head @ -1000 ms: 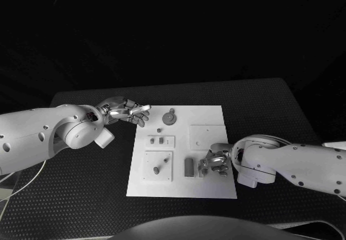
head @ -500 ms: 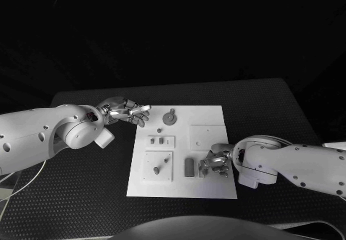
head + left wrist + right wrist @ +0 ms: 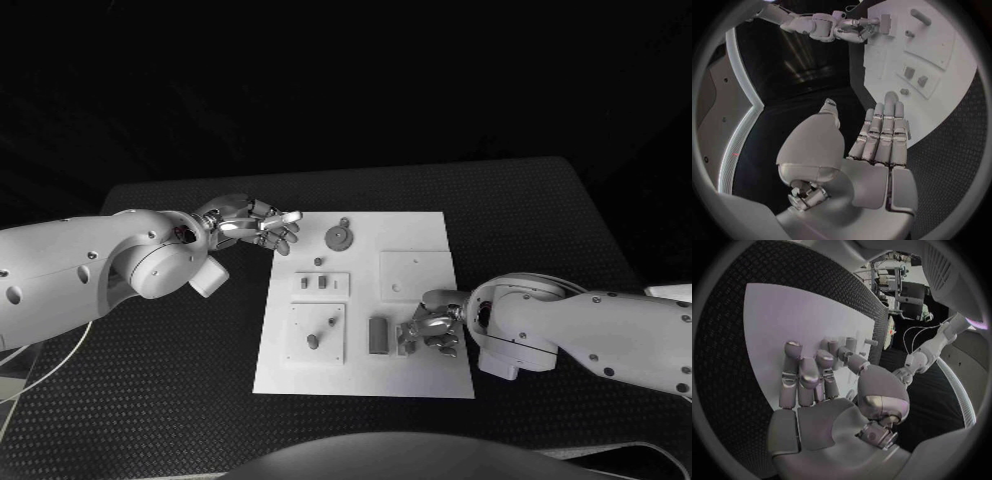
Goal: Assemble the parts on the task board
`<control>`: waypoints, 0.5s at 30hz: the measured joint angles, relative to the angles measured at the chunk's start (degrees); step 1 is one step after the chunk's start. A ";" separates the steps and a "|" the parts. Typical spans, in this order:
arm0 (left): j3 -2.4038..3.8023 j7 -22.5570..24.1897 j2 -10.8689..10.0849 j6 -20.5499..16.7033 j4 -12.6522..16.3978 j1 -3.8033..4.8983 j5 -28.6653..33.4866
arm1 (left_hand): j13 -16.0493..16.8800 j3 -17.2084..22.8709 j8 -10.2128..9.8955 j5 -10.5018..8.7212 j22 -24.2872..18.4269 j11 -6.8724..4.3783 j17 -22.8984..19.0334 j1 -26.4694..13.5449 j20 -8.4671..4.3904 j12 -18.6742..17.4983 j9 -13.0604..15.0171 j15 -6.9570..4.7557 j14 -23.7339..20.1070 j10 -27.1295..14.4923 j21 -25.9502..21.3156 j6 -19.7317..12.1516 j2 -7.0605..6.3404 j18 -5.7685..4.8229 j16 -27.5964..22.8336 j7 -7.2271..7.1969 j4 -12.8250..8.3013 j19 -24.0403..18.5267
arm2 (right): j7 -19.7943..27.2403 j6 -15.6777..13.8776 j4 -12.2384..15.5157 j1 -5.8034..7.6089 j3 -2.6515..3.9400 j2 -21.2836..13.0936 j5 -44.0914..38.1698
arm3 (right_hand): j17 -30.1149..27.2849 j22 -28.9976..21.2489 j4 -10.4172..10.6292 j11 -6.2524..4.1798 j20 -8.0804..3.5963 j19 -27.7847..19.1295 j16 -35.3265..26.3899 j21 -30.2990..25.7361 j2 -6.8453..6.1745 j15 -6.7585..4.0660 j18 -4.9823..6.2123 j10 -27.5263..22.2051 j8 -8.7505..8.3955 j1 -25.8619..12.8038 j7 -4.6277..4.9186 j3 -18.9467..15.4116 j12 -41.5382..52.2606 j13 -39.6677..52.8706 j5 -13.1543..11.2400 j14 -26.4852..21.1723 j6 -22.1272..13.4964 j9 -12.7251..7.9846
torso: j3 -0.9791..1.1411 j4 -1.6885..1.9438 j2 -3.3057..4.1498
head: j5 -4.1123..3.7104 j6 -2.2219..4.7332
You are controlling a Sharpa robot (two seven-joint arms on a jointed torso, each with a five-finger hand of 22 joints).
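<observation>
The white task board [image 3: 418, 262] lies in the middle of the black table. On it are a round disc [image 3: 338, 236], several small dark parts [image 3: 316, 283] and an upright grey block [image 3: 378, 335]. My right hand [image 3: 431, 329] rests low on the board's right side, just right of the block, its fingertips by a small dark part [image 3: 408, 339]. In the right wrist view its fingers [image 3: 804, 375] lie curled over the board [image 3: 773, 325], the thumb beside small pegs [image 3: 851, 343], nothing in the palm. My left hand [image 3: 257, 222] hovers open off the board's far left corner, fingers [image 3: 882, 132] straight.
Recessed white plates [image 3: 319, 332] sit in the board's left half, and a square plate [image 3: 413, 272] lies in its right half. The black table [image 3: 173, 350] runs wide on both sides of the board. The left wrist view shows my right hand [image 3: 842, 29] across the board [image 3: 942, 90].
My right hand has stayed in place. My left hand and the parts have not moved.
</observation>
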 measured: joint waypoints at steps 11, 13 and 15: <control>0.00 -0.10 0.00 0.04 0.03 0.00 -0.01 | 0.00 0.00 0.00 0.00 0.01 0.00 -0.01 0.00 0.00 0.00 -0.05 0.00 0.00 0.00 0.00 0.00 0.00 0.00 0.00 0.00 0.00 0.00 | 0.00 0.52 0.28 0.00 -0.03 -0.16 0.36 | 0.00 0.00 -0.38 0.00 -0.10 -0.13 -0.02 0.00 0.08 0.03 0.00 0.00 0.00 -0.08 -0.01 0.07 0.00 0.00 -0.05 0.00 -0.01 0.00 | -0.01 0.03 0.00 | -0.02 0.10; 0.00 -0.11 -0.02 0.04 0.03 0.00 -0.02 | 0.00 0.00 0.00 0.00 0.01 0.00 -0.01 0.00 0.00 0.00 -0.05 0.00 0.00 0.00 0.00 0.00 0.00 0.00 0.00 0.00 0.00 0.00 | -0.01 0.59 0.33 -0.01 -0.02 -0.20 0.45 | 0.00 0.00 -0.39 0.00 -0.09 -0.14 -0.02 0.00 0.16 0.04 0.00 -0.01 0.00 -0.16 -0.01 0.06 0.00 0.00 -0.05 0.00 -0.01 0.00 | -0.04 0.03 0.00 | 0.01 0.10; 0.00 -0.12 -0.03 0.05 0.03 0.00 -0.02 | 0.01 0.00 0.00 0.00 0.01 0.00 -0.01 0.00 0.00 0.00 -0.06 0.00 0.00 0.00 0.00 0.00 0.00 0.00 0.00 0.00 0.00 0.00 | -0.01 0.62 0.35 -0.02 -0.02 -0.22 0.50 | 0.00 0.00 -0.40 0.01 -0.02 -0.21 -0.02 0.00 0.23 0.05 0.00 -0.01 -0.01 -0.23 -0.01 0.06 0.00 0.00 -0.21 0.00 -0.01 0.00 | -0.04 0.03 0.00 | 0.01 0.13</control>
